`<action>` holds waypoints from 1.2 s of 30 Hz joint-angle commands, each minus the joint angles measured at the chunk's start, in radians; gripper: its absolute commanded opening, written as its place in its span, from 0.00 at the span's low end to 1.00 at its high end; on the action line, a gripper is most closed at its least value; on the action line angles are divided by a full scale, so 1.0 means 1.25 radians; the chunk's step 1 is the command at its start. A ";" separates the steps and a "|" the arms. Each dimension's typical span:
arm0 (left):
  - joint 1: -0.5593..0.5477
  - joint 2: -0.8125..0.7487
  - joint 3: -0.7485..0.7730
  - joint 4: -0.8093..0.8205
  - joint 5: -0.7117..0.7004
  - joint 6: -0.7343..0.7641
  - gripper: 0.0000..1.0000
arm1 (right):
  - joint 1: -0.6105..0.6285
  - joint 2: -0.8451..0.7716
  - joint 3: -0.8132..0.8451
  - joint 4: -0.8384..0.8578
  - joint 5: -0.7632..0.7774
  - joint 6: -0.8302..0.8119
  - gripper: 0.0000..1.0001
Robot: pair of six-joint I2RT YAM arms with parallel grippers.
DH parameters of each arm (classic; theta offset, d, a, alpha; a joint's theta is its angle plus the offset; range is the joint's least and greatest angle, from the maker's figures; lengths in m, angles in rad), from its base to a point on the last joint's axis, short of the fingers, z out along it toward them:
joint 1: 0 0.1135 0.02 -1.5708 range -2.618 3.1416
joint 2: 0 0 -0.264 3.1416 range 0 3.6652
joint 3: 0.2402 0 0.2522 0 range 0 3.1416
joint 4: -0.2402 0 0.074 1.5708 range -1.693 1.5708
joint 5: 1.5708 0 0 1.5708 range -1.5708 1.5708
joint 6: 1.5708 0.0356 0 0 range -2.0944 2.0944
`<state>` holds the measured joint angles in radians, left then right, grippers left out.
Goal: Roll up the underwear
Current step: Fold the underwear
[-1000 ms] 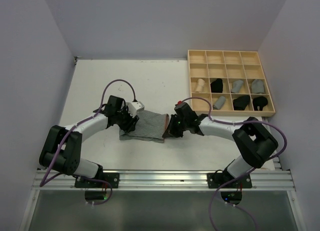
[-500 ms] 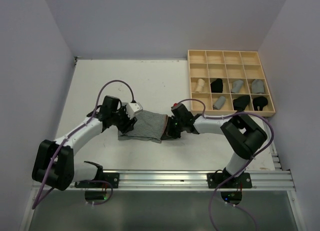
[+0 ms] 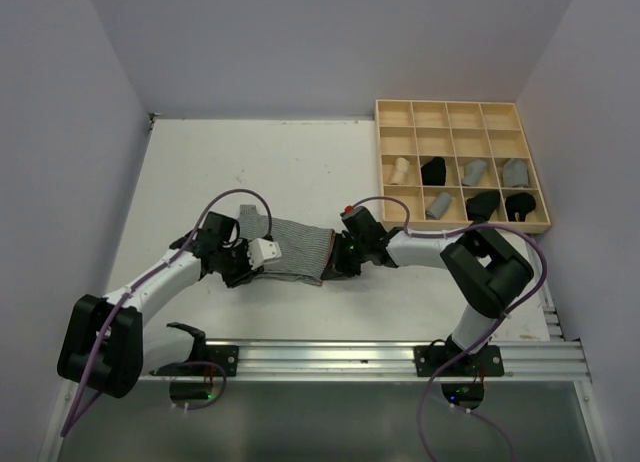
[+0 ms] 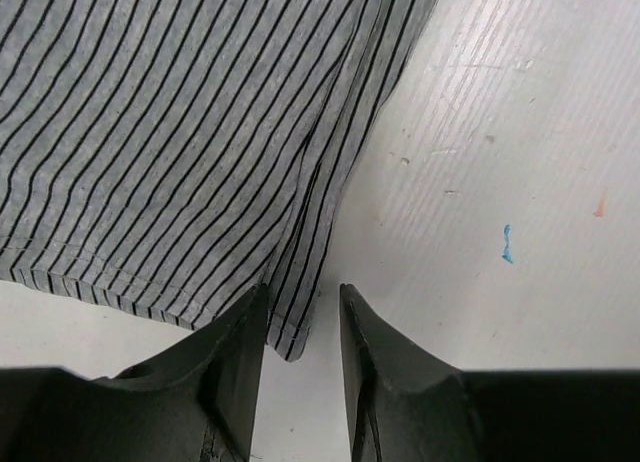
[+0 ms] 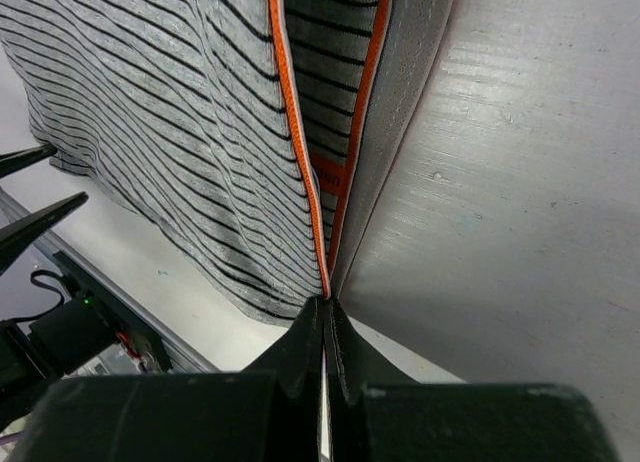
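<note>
Right pincer [image 5: 323, 304] clamped on striped underwear [image 3: 300, 250], left pincer [image 4: 303, 291] apart, wooden tray [image 3: 447, 103] beyond

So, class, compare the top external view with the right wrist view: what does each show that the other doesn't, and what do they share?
Only the top external view shows the wooden grid tray and the rolled garments in its compartments. Only the right wrist view shows the orange piping and the right pincer shut on the edge it trims. Both show the grey striped underwear lying on the white table.
</note>
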<state>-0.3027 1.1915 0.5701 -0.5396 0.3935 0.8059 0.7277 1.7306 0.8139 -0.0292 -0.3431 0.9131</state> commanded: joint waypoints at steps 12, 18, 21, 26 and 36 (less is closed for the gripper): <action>0.007 -0.060 0.018 0.024 -0.037 0.045 0.36 | 0.004 -0.025 0.018 -0.090 0.024 -0.038 0.00; 0.007 -0.077 0.021 0.001 -0.047 0.067 0.39 | 0.003 -0.025 0.024 -0.093 0.020 -0.040 0.00; 0.007 -0.061 0.016 0.017 -0.051 0.067 0.41 | 0.003 -0.022 0.025 -0.092 0.019 -0.038 0.00; 0.007 -0.011 0.003 0.059 -0.058 0.071 0.43 | 0.000 -0.015 0.032 -0.093 0.012 -0.038 0.00; 0.007 0.011 0.007 0.111 -0.087 0.050 0.16 | -0.010 -0.016 0.045 -0.109 0.000 -0.049 0.00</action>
<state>-0.3019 1.2133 0.5644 -0.4515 0.2909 0.8726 0.7231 1.7248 0.8402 -0.1013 -0.3458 0.8845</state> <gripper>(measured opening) 0.176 0.007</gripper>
